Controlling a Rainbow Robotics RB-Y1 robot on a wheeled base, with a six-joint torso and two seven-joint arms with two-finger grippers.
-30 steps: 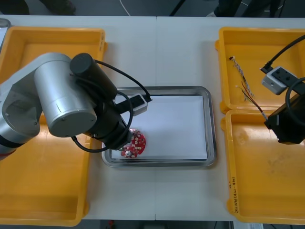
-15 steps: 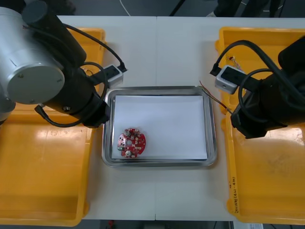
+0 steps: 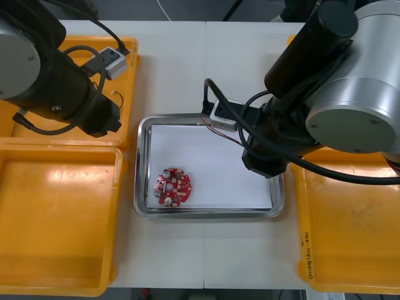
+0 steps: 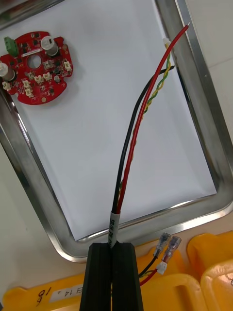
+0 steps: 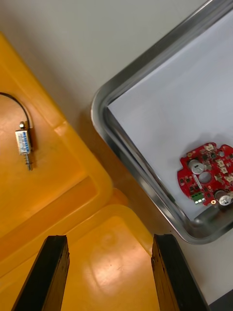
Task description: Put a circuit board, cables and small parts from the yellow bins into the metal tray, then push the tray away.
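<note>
Circuit board point(image 3: 173, 187), round and red, lies flat on the white inside of the metal tray point(image 3: 206, 214), near its 7 o'clock corner. My right gripper point(image 4: 111, 245) is above the tray's 3 o'clock side, fingers pinched together on a cable bundle point(image 4: 141, 121) of red, black and twisted yellowish strands whose free ends reach out over the white liner. My left gripper point(image 5: 109, 239) sits at 10 o'clock from the tray over the left yellow bins point(image 3: 56, 206), fingers wide apart, holding nothing. A small metal part point(image 5: 24, 143) on a black lead lies in one of those bins
</note>
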